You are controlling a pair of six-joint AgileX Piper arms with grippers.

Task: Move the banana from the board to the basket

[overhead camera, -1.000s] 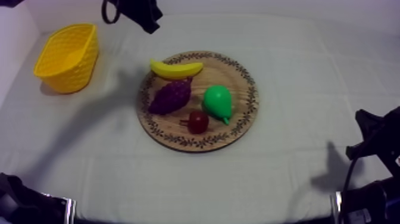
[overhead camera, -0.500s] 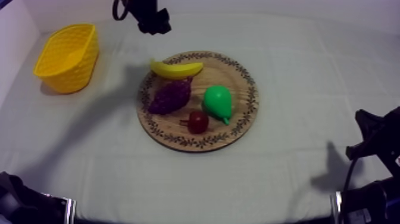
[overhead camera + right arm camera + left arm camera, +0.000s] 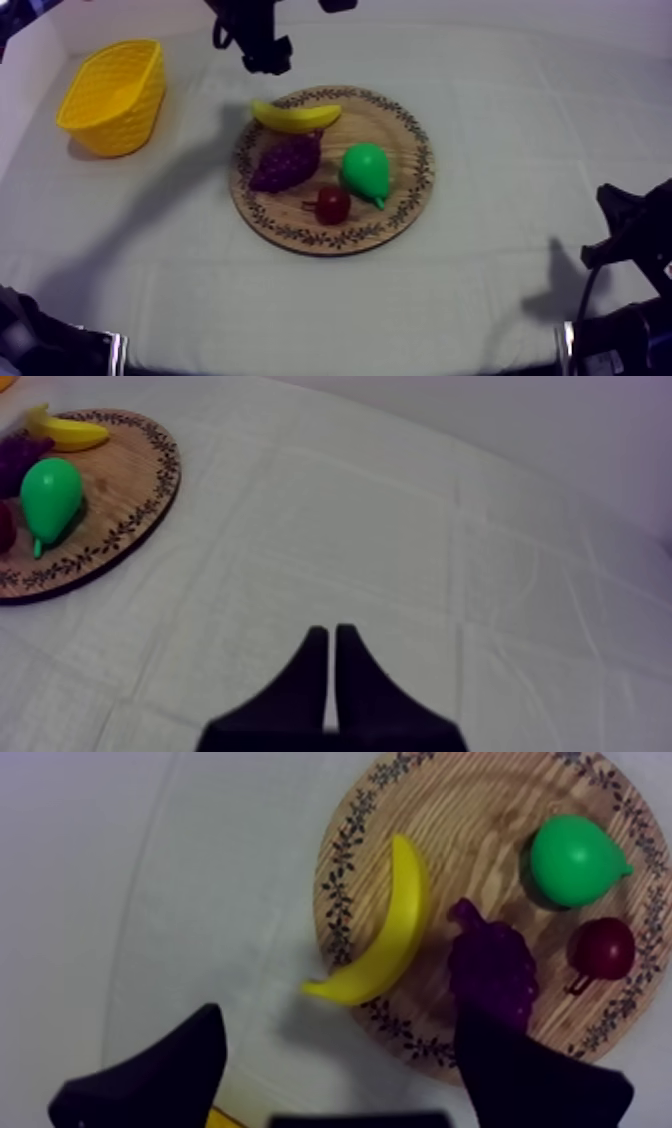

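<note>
The yellow banana [image 3: 295, 117] lies on the back left part of the round wooden board [image 3: 400, 125], its tip over the rim. My left gripper [image 3: 268, 58] hovers just behind and left of it. In the left wrist view the left gripper [image 3: 340, 1020] is open, its black fingers [image 3: 165, 1072] spread wide above the cloth, with the banana [image 3: 385, 937] a little ahead on the board [image 3: 470, 812]. The yellow basket [image 3: 112, 95] stands at the far left. My right gripper [image 3: 330, 634] is shut on nothing over bare cloth, resting low at the right [image 3: 625, 235].
On the board with the banana are purple grapes [image 3: 287, 160], a green pear [image 3: 365, 172] and a small red fruit [image 3: 332, 204]. The grapes [image 3: 490, 962] lie close beside the banana. A white wall runs along the table's left edge.
My left gripper has moved to the right along the back of the table, from near the basket side toward the banana. The fruit, basket and right arm have stayed put.
</note>
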